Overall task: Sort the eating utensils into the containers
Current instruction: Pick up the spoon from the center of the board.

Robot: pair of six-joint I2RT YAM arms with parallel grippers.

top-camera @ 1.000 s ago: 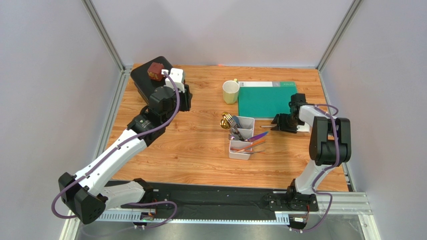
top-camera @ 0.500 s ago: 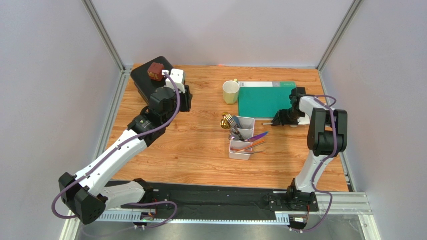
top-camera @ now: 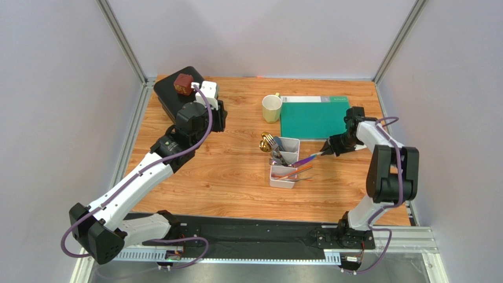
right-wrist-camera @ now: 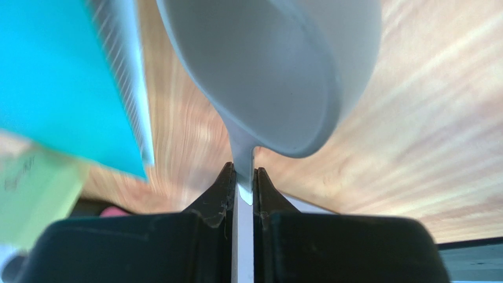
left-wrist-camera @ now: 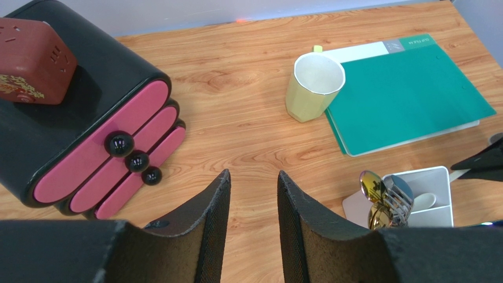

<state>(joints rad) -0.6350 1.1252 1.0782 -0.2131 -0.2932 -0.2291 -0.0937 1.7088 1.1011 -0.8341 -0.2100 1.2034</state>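
Note:
The white divided tray (top-camera: pixel 290 143) stands mid-table and holds several utensils: a gold spoon (top-camera: pixel 266 140), silver pieces, an iridescent purple knife (top-camera: pixel 304 160) and orange-brown sticks (top-camera: pixel 299 172) that jut over its right side. My right gripper (top-camera: pixel 328 150) hovers just right of the tray, below the green mat. In the right wrist view it (right-wrist-camera: pixel 244 172) is shut on the handle of a white spoon (right-wrist-camera: pixel 271 71), bowl pointing away. My left gripper (left-wrist-camera: pixel 254 174) is open and empty above bare wood, next to the black box. The tray (left-wrist-camera: pixel 440 177) shows at the left wrist view's lower right.
A black box with pink drawers (top-camera: pixel 177 97) and a red-brown block (top-camera: pixel 183 84) on top stands at the back left. A pale yellow cup (top-camera: pixel 271 108) stands beside a green mat (top-camera: pixel 310 117) at the back right. The frame's posts edge the table.
My right gripper has stayed near the mat's lower edge, turning its wrist and closing on the spoon. The left arm has not moved.

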